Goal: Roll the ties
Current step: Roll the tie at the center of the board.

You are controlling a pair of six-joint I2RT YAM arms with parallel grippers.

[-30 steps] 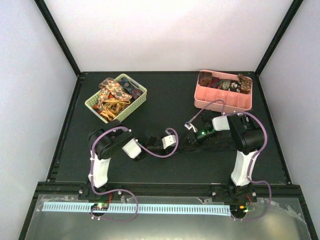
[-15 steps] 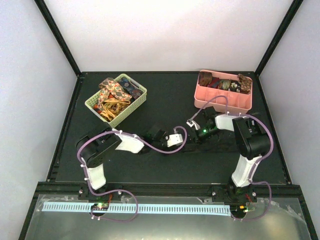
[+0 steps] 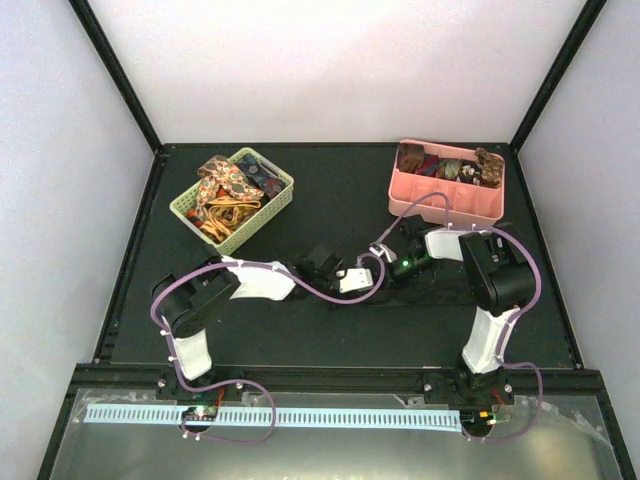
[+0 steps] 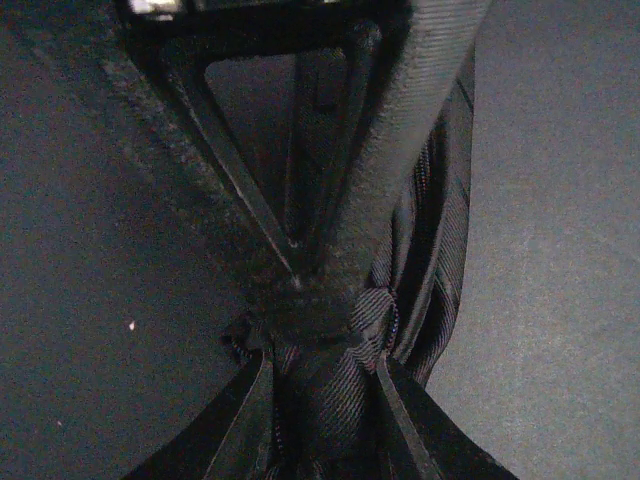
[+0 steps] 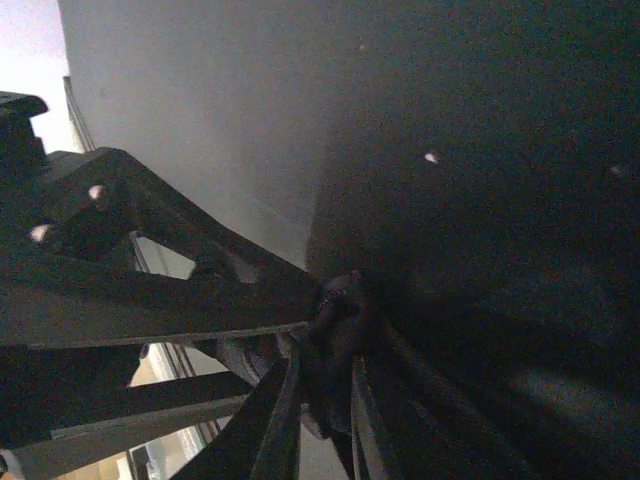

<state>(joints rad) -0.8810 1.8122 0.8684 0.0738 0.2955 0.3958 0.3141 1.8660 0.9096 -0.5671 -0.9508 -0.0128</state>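
Two robot arms meet at mid-worktop, the left claw (image 3: 368,281) and the right claw (image 3: 385,268) almost tip to tip. Both are partly closed on one dark tie (image 4: 335,385). The left wrist view shows the right claw's fingers converging on a bunched knot of finely striped fabric, which fans out below the tips. In the right wrist view, that claw (image 5: 325,305) grips a similar dark wad, its detail lost in shadow.

The matte black worktop (image 3: 330,190) shows a few pale specks close up, and the tie is hard to make out against it from above. Beyond the left claw and off to its outer side, a green slatted basket (image 3: 265,215) holds loose patterned ties (image 3: 225,185). Beyond the right claw, a pink tray (image 3: 440,208) carries small coiled ties (image 3: 445,168) along its far edge.

Plain white walls (image 3: 330,70) framed by black posts (image 3: 115,75) enclose the stage on three sides. Purple cables (image 3: 300,290) loop along both arms, and a pale slotted strip (image 3: 270,415) runs behind the arm bases.
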